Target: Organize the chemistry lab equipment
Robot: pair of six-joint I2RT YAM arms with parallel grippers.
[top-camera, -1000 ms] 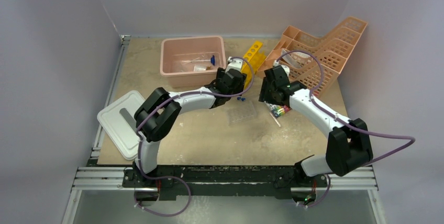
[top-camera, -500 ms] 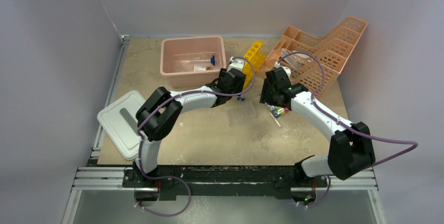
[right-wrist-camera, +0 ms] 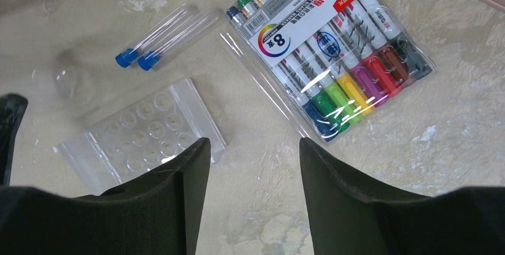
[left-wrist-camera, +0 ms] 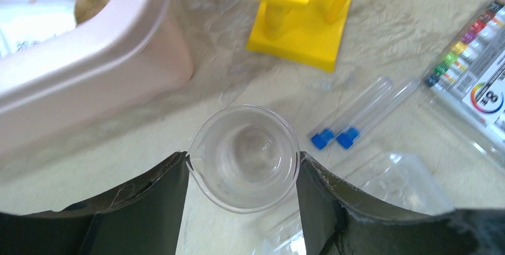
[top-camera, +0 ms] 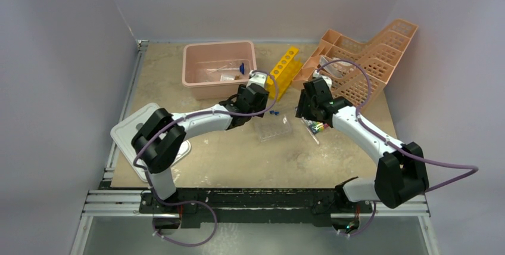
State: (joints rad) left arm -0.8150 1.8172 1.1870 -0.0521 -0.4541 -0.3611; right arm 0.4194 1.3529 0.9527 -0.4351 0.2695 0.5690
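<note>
**A:** Chemistry lab equipment (top-camera: 276, 128), where is it lying?

**B:** Mostly in the middle of the surface (top-camera: 238, 159). The clear well plate (right-wrist-camera: 143, 133) lies flat there. The two blue-capped tubes (right-wrist-camera: 161, 34) lie side by side just beyond it, on the far side. A marker pack (right-wrist-camera: 333, 46) lies to the right of the plate.

**A:** And the left gripper (left-wrist-camera: 243, 171)?

**B:** Its fingers are closed on a small clear beaker (left-wrist-camera: 250, 148), with the rim touching both of them. The beaker is upright with its mouth up. It sits just near of the pink tub (left-wrist-camera: 89, 70) and the yellow rack (left-wrist-camera: 304, 16). I cannot tell whether its base is on the surface.

**A:** What about the right gripper (right-wrist-camera: 250, 148)?

**B:** Its fingers are partly open with nothing between them. They hang above bare surface, between the well plate and the marker pack.

**A:** Is anything in the tub?

**B:** There is a blue piece (top-camera: 242, 67) and some clear bits that are too small to name. An orange basket (top-camera: 363, 58) stands at the far right, and a white lid (top-camera: 128, 133) lies at the left edge.
</note>
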